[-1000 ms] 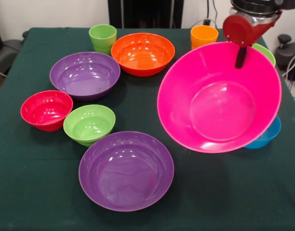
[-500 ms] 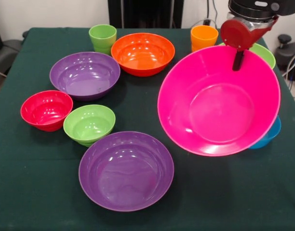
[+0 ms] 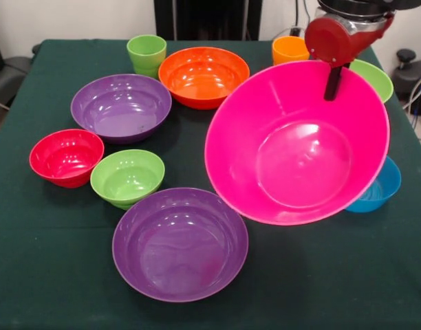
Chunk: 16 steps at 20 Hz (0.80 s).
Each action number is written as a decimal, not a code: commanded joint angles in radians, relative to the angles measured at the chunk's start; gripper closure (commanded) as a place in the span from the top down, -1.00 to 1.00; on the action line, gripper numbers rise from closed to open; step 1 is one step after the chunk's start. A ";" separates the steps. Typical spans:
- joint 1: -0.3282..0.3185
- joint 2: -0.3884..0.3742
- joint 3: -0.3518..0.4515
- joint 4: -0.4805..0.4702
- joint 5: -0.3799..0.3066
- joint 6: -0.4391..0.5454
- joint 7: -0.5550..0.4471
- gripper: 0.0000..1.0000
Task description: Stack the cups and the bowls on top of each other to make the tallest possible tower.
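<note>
My gripper (image 3: 332, 80) is shut on the far rim of the huge pink bowl (image 3: 296, 148), one dark finger (image 3: 331, 85) inside it. The bowl hangs tilted toward the camera above the table's right half. Two purple bowls (image 3: 121, 106) (image 3: 180, 242), an orange bowl (image 3: 203, 75), a red bowl (image 3: 66, 157) and a small lime green bowl (image 3: 127, 177) rest apart on the left. Partly hidden behind the pink bowl are a blue bowl (image 3: 379, 189) and a large lime green bowl (image 3: 371, 77). At the back stand the light green cup (image 3: 146, 53) and the orange cup (image 3: 289, 49). No tower shows.
The dark green tablecloth (image 3: 45, 261) covers the table, with bare cloth along the near edge and at the front right. A black chair (image 3: 4, 79) sits off the left edge, and dark equipment stands beyond the right edge.
The gripper and the pink bowl have moved left in the picture. The bowl now covers more of the orange cup and less of the blue and large lime green bowls.
</note>
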 commanded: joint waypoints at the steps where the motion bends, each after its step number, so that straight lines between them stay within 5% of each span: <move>1: -0.026 0.016 0.051 -0.045 0.002 0.105 0.272 -1.00; 9: -0.100 -0.021 0.013 0.025 -0.155 0.026 -0.083 -1.00; 16: -0.190 -0.065 0.054 0.034 -0.239 0.020 -0.193 -1.00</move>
